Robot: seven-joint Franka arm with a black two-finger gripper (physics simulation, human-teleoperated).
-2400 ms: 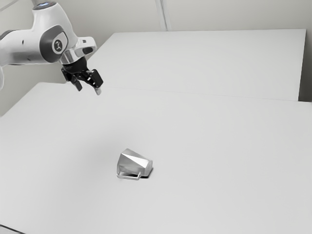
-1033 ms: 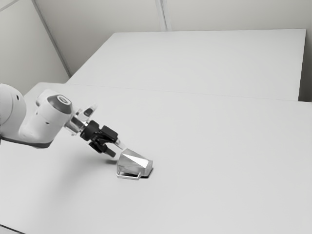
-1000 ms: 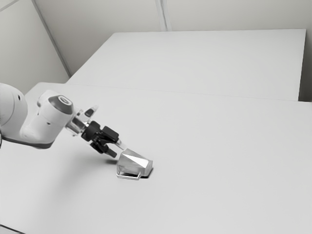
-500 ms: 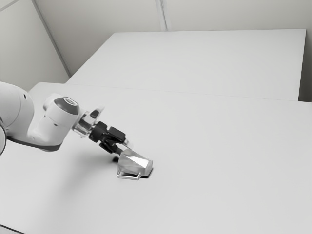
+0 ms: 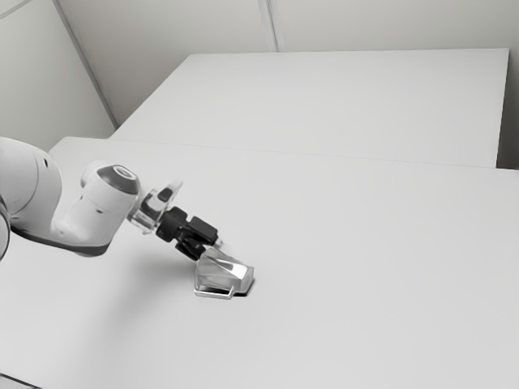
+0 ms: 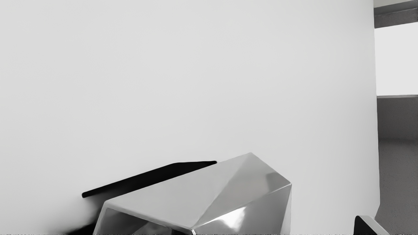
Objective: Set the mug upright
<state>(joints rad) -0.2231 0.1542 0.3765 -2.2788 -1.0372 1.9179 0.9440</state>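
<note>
One pale surface (image 5: 365, 267): broad and flat, carrying the mug; its plain top looks smooth enough, I judge, to let a tipped thing skid.
Arm (image 5: 97, 207): reaches in from the exterior view's left, low and slanting down toward the mug.
Tool (image 5: 212, 251): spread, with nothing pinched; it is at the mug's wide end, and in the wrist view one finger (image 6: 369, 224) stands well apart from the mug's side.
Mug (image 5: 227, 271): on its side on the surface, mouth toward the tool, narrower base toward the exterior view's right; not upright.
Mug's weight: probably modest, being hollow, though thick metal would make it drag at the wrist as it turns.
Mug's skin: glossy, faceted and metallic-looking; likely stiff, unlikely to dent, and slippery if met on a ridge.
Best hold: across two opposing flats of the body near the mouth, pads laid flush; the taper could make a loose squeeze slide toward the base.
Handle (image 5: 215, 295): low on the side facing the exterior camera; a poor first choice, since a pull there would probably roll the body.
Rim (image 6: 148, 216): a thin edge; one finger inside and one outside could give a second hold for swinging the mouth upward.
</note>
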